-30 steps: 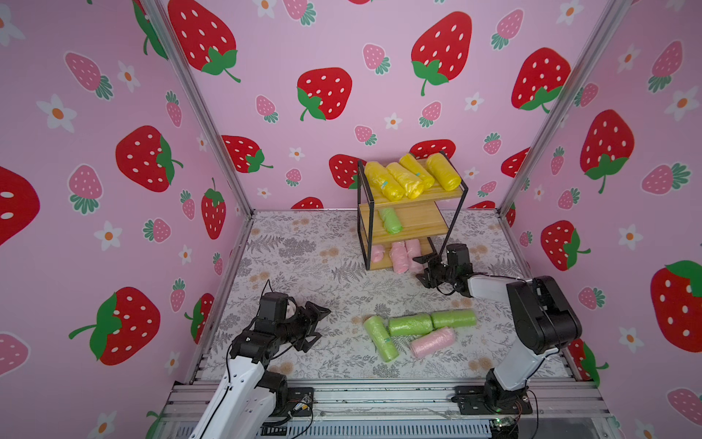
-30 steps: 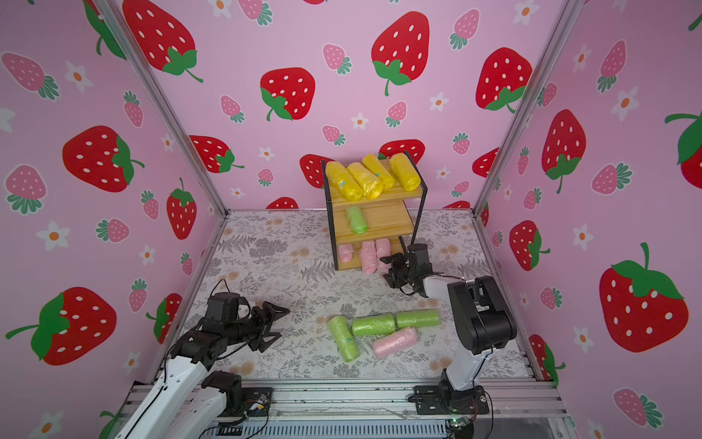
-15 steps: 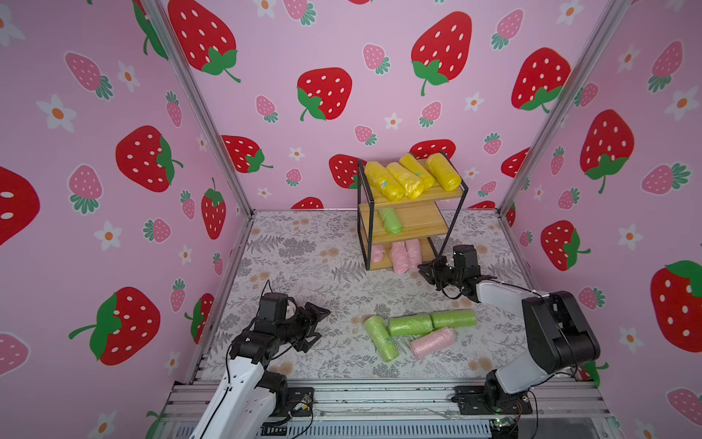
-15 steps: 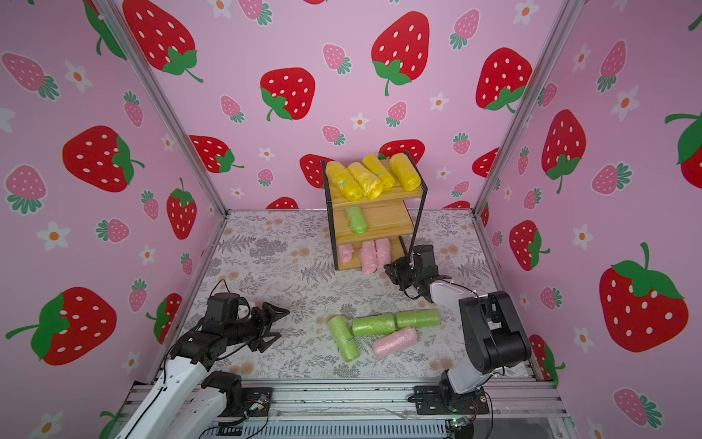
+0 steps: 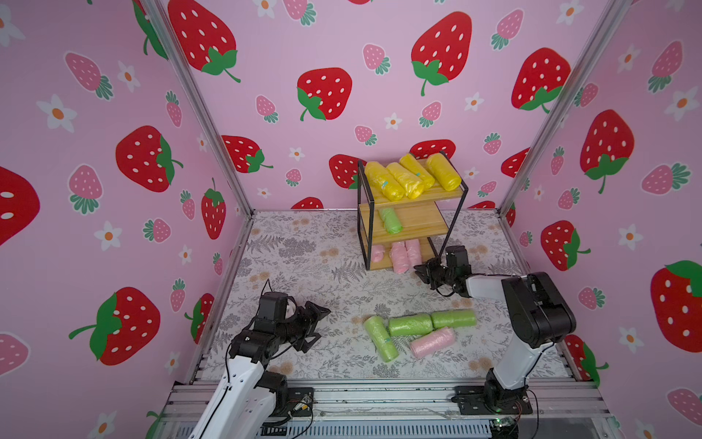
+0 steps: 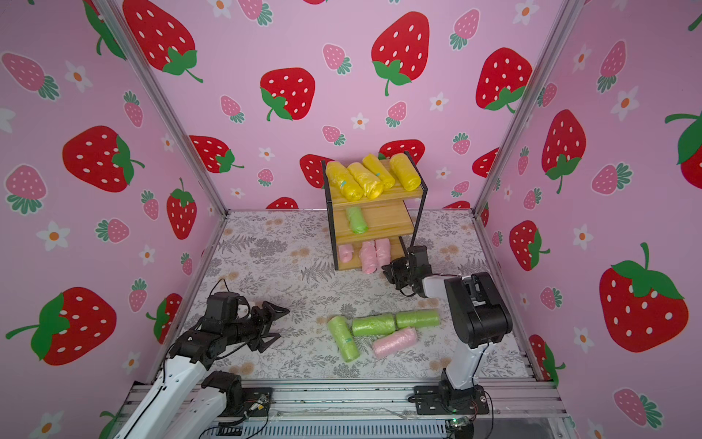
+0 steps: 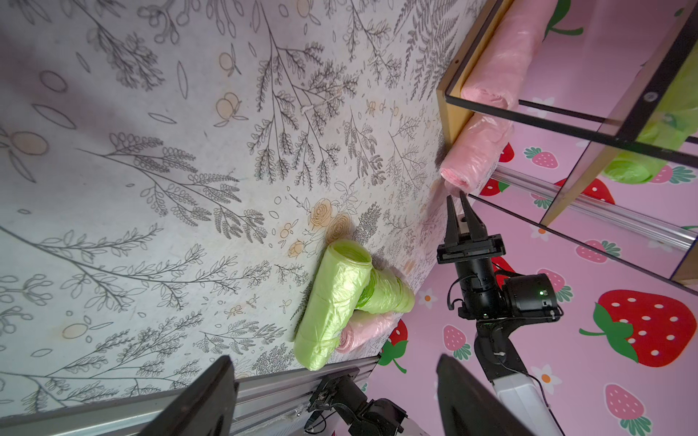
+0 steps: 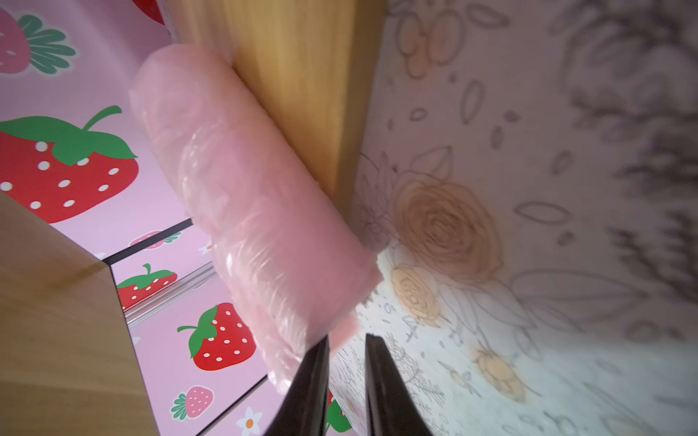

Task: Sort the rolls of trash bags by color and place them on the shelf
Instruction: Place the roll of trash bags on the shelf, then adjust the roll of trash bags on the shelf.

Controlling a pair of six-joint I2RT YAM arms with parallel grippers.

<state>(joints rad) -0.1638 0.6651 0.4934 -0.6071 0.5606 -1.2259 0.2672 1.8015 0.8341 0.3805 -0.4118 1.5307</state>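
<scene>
The shelf (image 5: pixel 421 222) (image 6: pixel 387 224) stands at the back. Its top tier holds several yellow rolls (image 5: pixel 410 178), its middle tier one green roll (image 5: pixel 391 220), and its bottom tier three pink rolls (image 5: pixel 400 256). Three green rolls (image 5: pixel 410 325) (image 7: pixel 332 298) and a pink roll (image 5: pixel 433 342) lie together on the floor at the front. My right gripper (image 5: pixel 419 271) (image 8: pixel 346 338) is shut and holds nothing. One of its fingers touches the end of the outermost pink roll (image 8: pixel 245 196) on the bottom tier. My left gripper (image 5: pixel 321 327) (image 7: pixel 334 358) is open and empty, left of the floor rolls.
Pink strawberry walls close in the flowered floor mat (image 5: pixel 304 258) on three sides. A metal rail (image 5: pixel 380 395) with both arm bases runs along the front. The right arm's elbow (image 5: pixel 539 308) rises just right of the floor rolls.
My right gripper has shut at the shelf's bottom tier, with nothing between its fingers. Its elbow swung out and back. The left arm has hardly moved.
</scene>
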